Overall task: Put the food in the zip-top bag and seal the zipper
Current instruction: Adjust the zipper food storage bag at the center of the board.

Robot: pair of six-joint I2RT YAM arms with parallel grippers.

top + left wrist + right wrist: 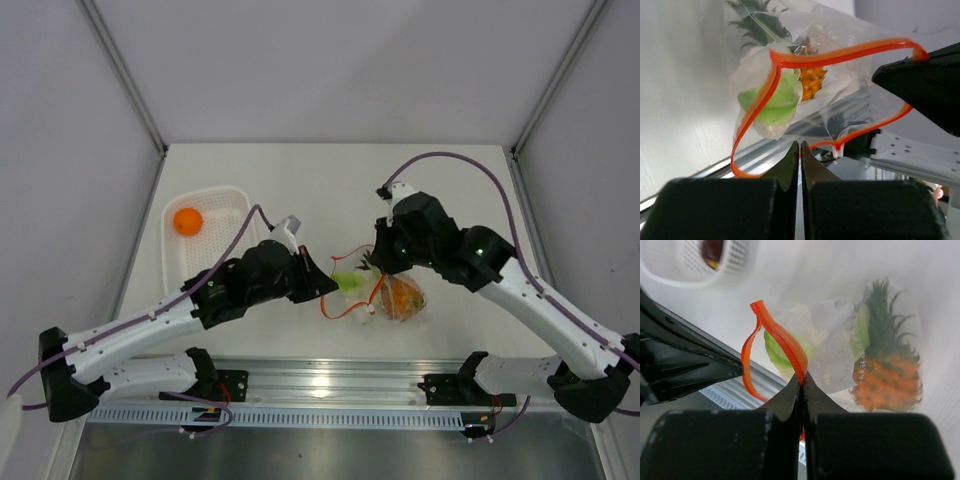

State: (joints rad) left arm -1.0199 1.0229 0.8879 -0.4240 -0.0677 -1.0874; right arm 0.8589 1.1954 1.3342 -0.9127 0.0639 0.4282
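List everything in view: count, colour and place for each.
basket: 1, white mesh, on the table, left side
round fruit: 1, orange, inside the basket
zip-top bag: 1, clear, centre, between the arms
zipper: 1, red-orange, along the bag's mouth, gaping open
pineapple: 1, orange with green leaves, inside the bag
leafy vegetable: 1, pale green, inside the bag near its mouth
left end effector: 1, black, shut on the zipper
right end effector: 1, black, shut on the zipper

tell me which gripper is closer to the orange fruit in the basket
Left. The left gripper pinches the zipper on the side toward the orange fruit; the right gripper pinches it farther right.
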